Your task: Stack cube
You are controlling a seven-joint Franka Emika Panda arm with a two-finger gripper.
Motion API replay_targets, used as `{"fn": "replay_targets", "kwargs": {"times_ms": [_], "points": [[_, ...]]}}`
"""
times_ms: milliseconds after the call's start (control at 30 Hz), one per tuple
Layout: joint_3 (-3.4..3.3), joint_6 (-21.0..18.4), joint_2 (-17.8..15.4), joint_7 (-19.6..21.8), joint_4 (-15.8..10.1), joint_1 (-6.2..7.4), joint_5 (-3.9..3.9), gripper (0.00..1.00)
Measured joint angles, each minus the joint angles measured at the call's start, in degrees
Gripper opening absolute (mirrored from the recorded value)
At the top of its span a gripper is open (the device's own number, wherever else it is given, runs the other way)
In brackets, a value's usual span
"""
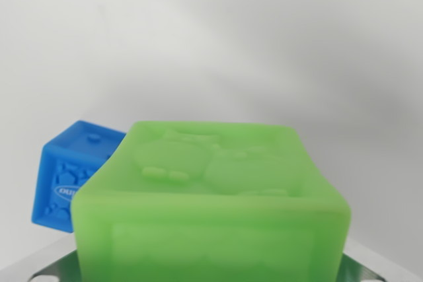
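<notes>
We see the green cube (211,206) filling the lower middle of the wrist view, very close to the camera, with the blue cube (73,176) just behind it toward the wrist view's left, partly hidden and turned at an angle. The risk, as we judge it, is a skewed stack: the blue cube sits off to one side of the green cube and rotated, so a careless placement could overhang and topple. Grey metal shows below the green cube at both lower corners, but we cannot tell whether the jaws are clamped on it
</notes>
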Motion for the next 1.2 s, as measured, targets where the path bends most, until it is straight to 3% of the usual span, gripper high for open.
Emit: {"fn": "replay_targets", "kwargs": {"times_ms": [1200], "points": [[0.31,3.0,-7.3,17.7,-10.4,4.65,0.39,0.00]]}}
